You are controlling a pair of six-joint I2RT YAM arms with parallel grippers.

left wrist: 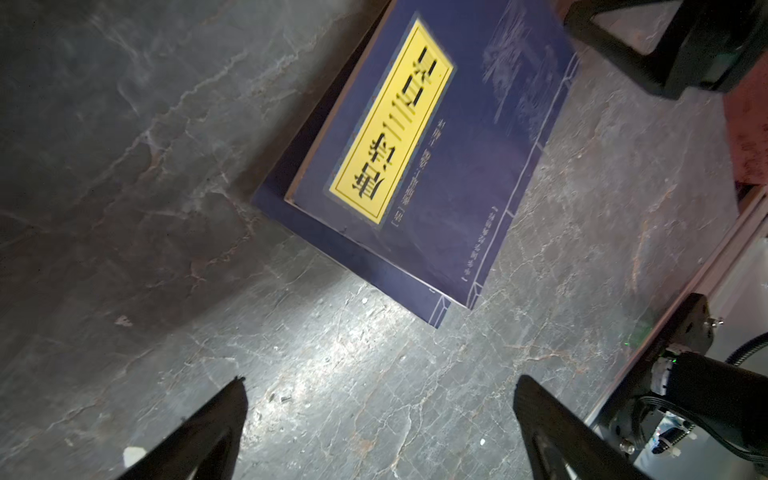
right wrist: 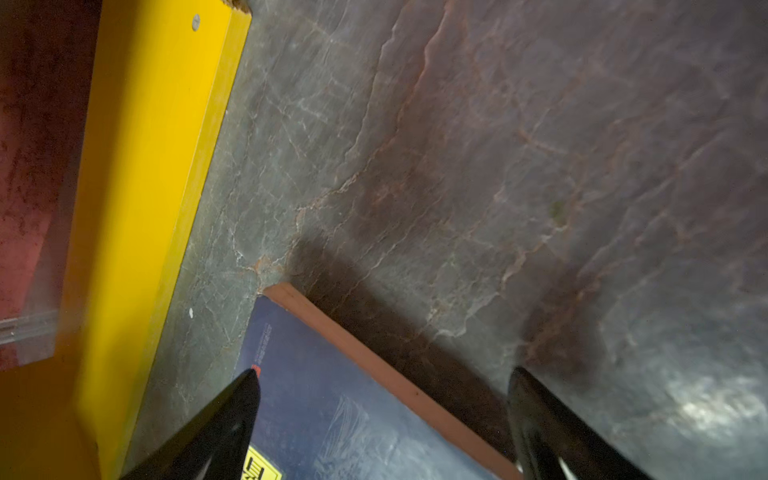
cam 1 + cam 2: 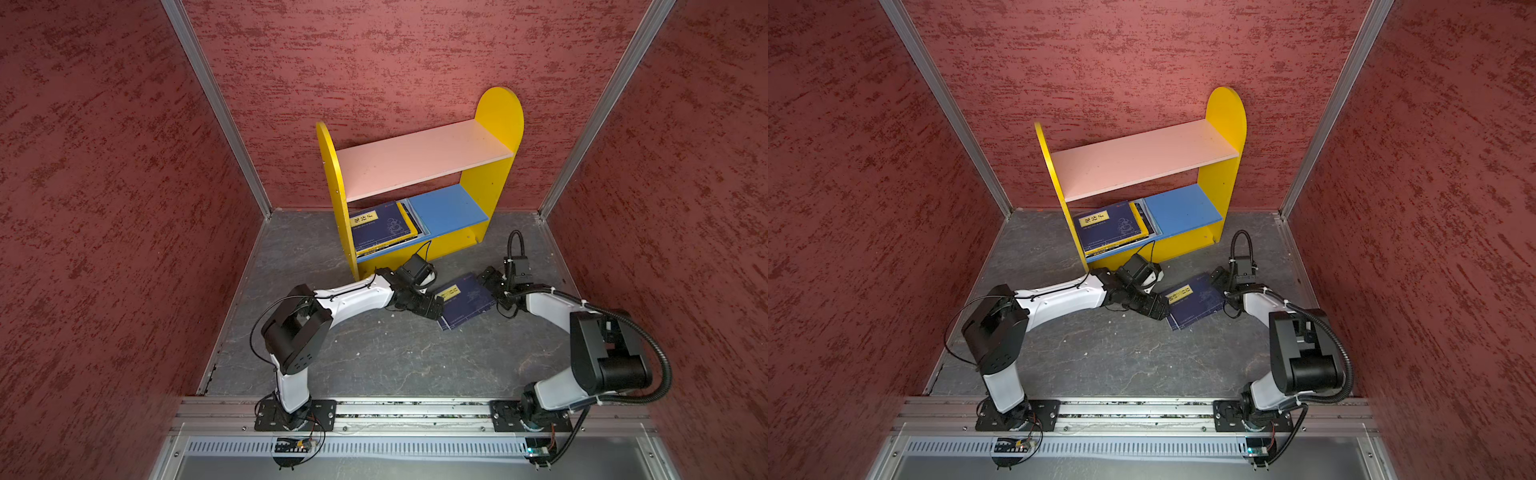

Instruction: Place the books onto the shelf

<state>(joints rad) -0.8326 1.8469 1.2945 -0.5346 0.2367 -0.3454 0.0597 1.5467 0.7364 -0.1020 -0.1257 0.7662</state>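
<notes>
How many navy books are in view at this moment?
3. One navy book lies uppermost on the blue lower board; two lie stacked on the floor, the upper one mostly covering the lower one. Others may be hidden under the shelved one.

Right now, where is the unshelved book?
In both top views, the navy book lies between the left end effector and the right end effector, before the shelf.

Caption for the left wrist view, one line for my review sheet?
Open left claw faces a navy book with a yellow label lying on the grey tabletop.
</notes>
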